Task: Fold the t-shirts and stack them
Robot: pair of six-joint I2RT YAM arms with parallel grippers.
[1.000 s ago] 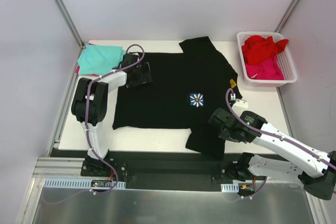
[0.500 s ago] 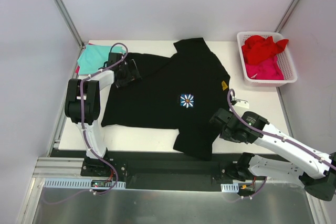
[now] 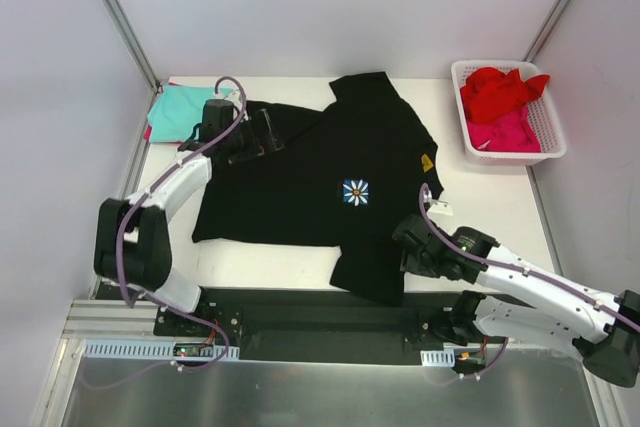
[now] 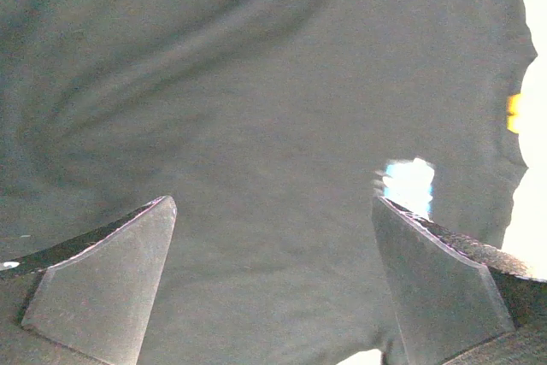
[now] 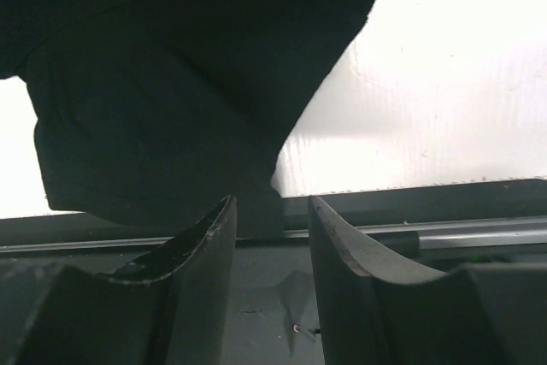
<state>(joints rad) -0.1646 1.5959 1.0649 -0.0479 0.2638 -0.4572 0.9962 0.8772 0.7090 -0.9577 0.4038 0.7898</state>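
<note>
Arm [image 3: 175, 179] stretched, left pincer [image 4: 273, 203] gaping, apparently well above black t-shirt [image 3: 300, 187].

Black shirt [image 3: 300, 187]: soft matt cloth, lightly creased. Basket [image 3: 515, 157]: white slotted plastic. Table [image 3: 490, 212]: white, smooth, matt. Left pincer [image 4: 272, 203]: dark matt fingers.

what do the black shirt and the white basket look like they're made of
Black t-shirt: soft matte cloth, probably cotton; it wrinkles and drapes limply over the table at its near edge. White basket: rigid moulded plastic, faintly glossy, judging by its slotted walls and thick rim.
</note>
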